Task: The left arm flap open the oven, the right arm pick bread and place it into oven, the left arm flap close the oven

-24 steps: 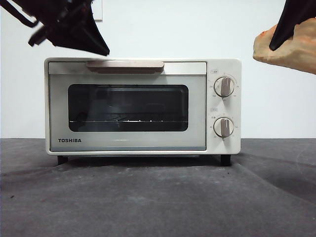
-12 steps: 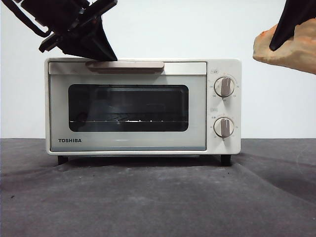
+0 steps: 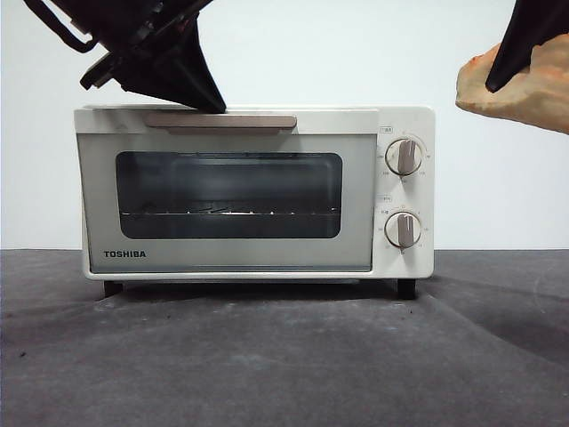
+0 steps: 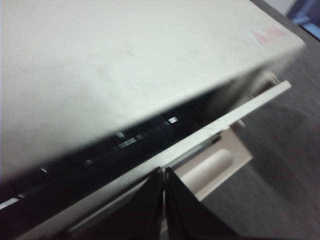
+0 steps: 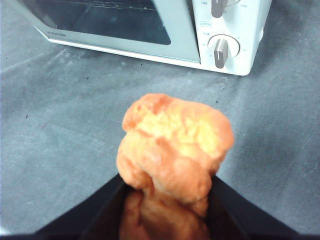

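Oven (image 3: pixel 258 191) sits toward the back of the dark grey table (image 3: pixel 284 356), front facing me, on short black feet. Door is cracked: its top edge leans out a little, and my left wrist view shows a dark gap between the cream top panel and the door's upper edge. Beige handle (image 3: pixel 220 121) runs along the door's top. Two knobs (image 3: pixel 404 157) stacked on the right panel. Wire rack (image 3: pixel 229 212) visible through the dark glass.

Left gripper (image 4: pixel 163 172): fingers pressed together, tip down against the door's top edge just behind the handle, near its left half.

Right gripper (image 5: pixel 165 187): fingers clamped on the bread (image 5: pixel 175 145), holding it in the air above the table, right of the oven and level with its top.
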`<state>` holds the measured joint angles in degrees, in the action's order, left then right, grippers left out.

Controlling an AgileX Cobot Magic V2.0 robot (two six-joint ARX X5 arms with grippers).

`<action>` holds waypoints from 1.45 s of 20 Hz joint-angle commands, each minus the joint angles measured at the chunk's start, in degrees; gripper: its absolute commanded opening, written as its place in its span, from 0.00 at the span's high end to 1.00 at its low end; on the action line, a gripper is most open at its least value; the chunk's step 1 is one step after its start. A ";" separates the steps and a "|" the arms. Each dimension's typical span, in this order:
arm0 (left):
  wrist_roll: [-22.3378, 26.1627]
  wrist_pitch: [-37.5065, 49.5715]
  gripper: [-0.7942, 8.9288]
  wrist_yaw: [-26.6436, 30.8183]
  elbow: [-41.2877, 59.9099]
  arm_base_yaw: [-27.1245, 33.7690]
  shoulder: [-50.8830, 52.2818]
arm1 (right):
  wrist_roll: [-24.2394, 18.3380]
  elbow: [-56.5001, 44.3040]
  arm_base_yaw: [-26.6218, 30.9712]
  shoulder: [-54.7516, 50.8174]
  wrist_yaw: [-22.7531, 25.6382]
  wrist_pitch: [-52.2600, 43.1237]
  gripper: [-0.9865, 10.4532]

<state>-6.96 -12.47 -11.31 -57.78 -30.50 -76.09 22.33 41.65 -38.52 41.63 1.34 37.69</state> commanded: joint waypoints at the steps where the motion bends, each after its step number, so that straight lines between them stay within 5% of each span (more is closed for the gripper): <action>1: 0.20 -6.99 0.90 0.57 1.14 -1.33 -2.56 | -0.72 1.11 -0.46 0.13 0.17 -0.33 0.74; 14: 0.00 -23.61 0.90 0.52 1.14 -6.95 -2.56 | -0.72 1.11 -0.46 0.15 0.20 -0.46 0.74; 29: -0.79 -29.44 0.90 0.61 1.14 -6.64 -1.22 | -0.70 1.11 -0.46 0.37 -1.66 -1.64 0.74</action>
<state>-7.44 -42.15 -10.76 -55.75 -36.97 -77.54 22.30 41.65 -38.52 41.69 -0.32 36.77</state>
